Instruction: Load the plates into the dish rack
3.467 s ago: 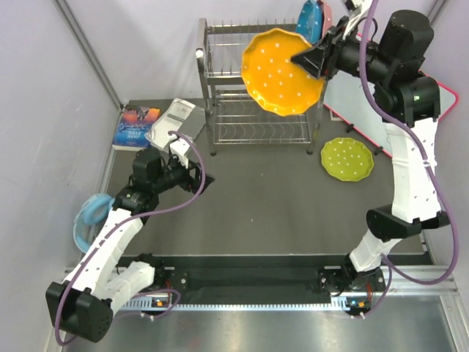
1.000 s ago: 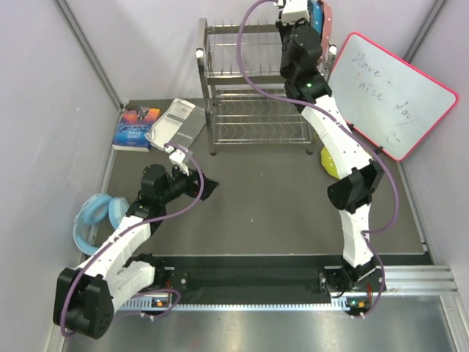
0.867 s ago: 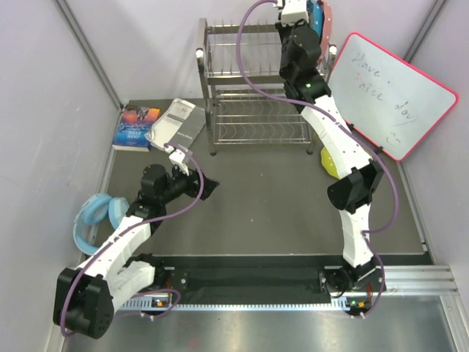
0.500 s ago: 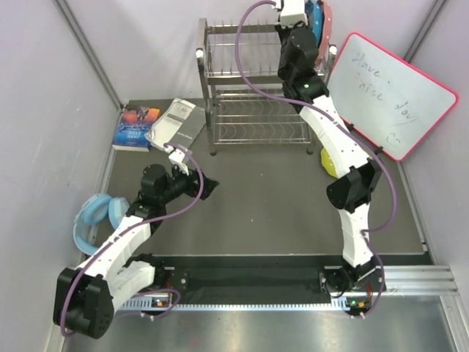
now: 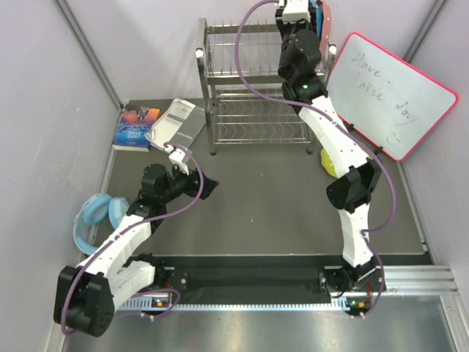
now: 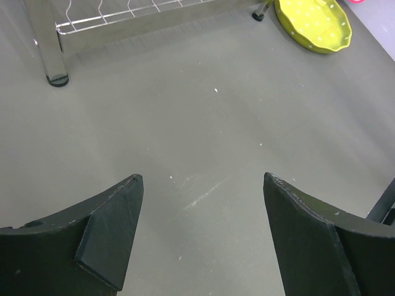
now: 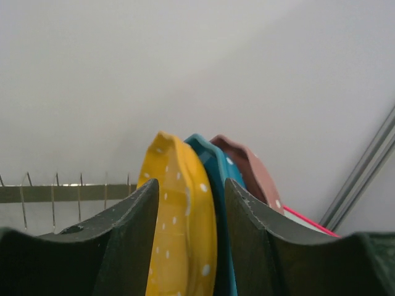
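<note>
1. Plastic, so probably light, stiff, slick, hardly fragile; best pinched at the scalloped rim.
2. Upright in the top slots of the dish rack (image 5: 220, 62): orange plate (image 7: 182, 216), just beside blue plate (image 7: 213, 163) and pink plate (image 7: 247, 166).
3. Straddled at the rim by the right gripper (image 7: 192, 185); pinching or slack, cannot tell.
4. Flat on the table (image 6: 185, 123) near a rack foot: yellow-green plate (image 6: 313, 24), not yet loaded.
5. Spread wide and empty over the table: left gripper (image 6: 202, 179).

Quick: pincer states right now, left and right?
Left pincer: open, empty.
Right pincer: astride the orange plate; whether it grips cannot be told.
</note>
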Controlling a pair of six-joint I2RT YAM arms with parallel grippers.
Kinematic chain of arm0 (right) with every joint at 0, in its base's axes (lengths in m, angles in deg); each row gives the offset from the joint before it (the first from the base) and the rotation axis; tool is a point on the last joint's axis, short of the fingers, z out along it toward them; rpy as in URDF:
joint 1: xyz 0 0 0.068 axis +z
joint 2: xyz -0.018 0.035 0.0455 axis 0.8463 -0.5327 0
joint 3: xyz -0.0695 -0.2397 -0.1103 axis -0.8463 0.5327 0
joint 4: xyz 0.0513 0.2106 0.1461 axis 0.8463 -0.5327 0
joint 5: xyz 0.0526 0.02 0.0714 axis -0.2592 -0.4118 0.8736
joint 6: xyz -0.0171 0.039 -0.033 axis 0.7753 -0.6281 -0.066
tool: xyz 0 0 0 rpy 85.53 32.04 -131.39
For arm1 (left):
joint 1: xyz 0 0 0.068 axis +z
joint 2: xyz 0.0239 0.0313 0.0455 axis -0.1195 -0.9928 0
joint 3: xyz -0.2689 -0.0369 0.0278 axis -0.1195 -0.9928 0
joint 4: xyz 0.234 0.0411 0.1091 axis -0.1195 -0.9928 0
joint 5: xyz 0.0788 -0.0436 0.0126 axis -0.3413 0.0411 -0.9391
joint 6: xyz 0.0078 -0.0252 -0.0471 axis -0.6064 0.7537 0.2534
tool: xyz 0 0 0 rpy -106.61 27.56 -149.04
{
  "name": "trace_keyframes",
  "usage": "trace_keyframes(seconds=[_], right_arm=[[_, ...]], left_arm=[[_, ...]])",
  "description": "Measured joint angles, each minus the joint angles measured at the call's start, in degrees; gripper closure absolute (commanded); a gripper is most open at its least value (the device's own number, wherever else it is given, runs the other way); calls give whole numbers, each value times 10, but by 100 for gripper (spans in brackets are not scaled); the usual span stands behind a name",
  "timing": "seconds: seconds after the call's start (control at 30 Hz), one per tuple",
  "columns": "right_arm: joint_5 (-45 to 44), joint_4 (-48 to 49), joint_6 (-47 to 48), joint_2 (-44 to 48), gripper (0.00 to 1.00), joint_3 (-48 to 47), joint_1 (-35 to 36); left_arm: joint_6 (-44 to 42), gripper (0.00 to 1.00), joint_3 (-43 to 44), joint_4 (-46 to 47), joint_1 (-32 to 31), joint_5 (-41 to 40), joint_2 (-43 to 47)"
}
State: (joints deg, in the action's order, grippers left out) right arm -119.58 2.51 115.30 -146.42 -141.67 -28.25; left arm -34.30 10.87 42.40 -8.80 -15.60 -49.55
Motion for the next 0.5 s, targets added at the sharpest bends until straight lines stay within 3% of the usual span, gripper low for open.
trace_keyframes(seconds=[0.2,0.4,0.5], right_arm=[[11,44,25,37,48,40,7],[25,71,50,94,31,52,19],[33,81,68,146,14,71,19]], left_arm=[[2,17,1,-1,0,0,-3],[0,15,31,-6,0,0,-3],[-6,12,56,-3,0,-3,-5]])
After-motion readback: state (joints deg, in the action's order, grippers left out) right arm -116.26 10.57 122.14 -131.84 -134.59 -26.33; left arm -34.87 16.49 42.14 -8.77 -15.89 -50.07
